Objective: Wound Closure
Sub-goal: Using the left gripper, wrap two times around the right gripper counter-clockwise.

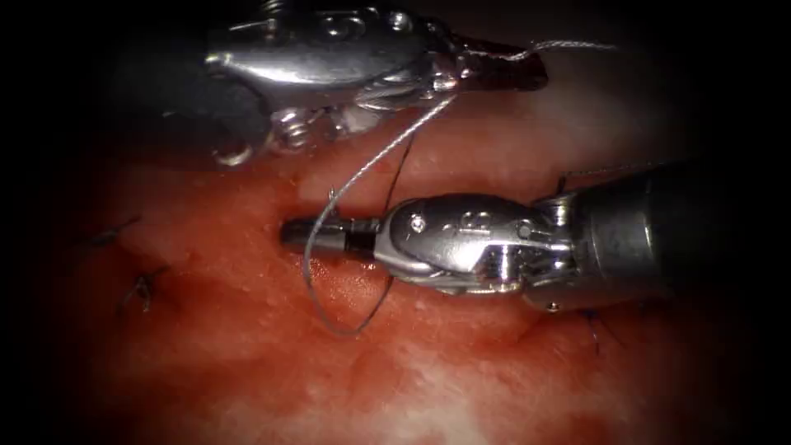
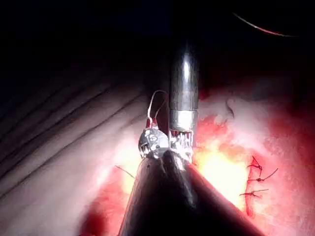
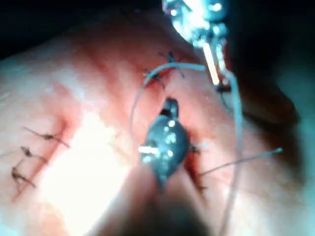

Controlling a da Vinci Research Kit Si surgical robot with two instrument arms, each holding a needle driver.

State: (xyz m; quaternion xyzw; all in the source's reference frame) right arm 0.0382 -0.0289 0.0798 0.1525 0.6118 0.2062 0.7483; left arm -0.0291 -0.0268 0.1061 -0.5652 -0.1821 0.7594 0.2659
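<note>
A: Start with the thread (image 1: 362, 169). It runs from the left gripper (image 1: 511, 76), at the top of the endoscope view, down and leftward, then curls in a loop around the closed tip of the right gripper (image 1: 301, 233) and hangs over the tissue (image 1: 247, 363).

B: And the needle?

A: I can't make it out. The left gripper's jaws look clamped on the thread, with a long tail trailing off to the right of them. The right gripper lies low over the tissue, pointing left; its jaws look closed and I see nothing between them, though the loop is draped over them.

B: So what makes a wrap like this go well, in your judgement?

A: Keep the loop slack enough that it doesn't slide off the tip, and hold the tip just clear of the wet red tissue so it doesn't snag. Finished stitches (image 1: 140, 284) sit to the left; keep the loose thread away from their cut ends.
</note>
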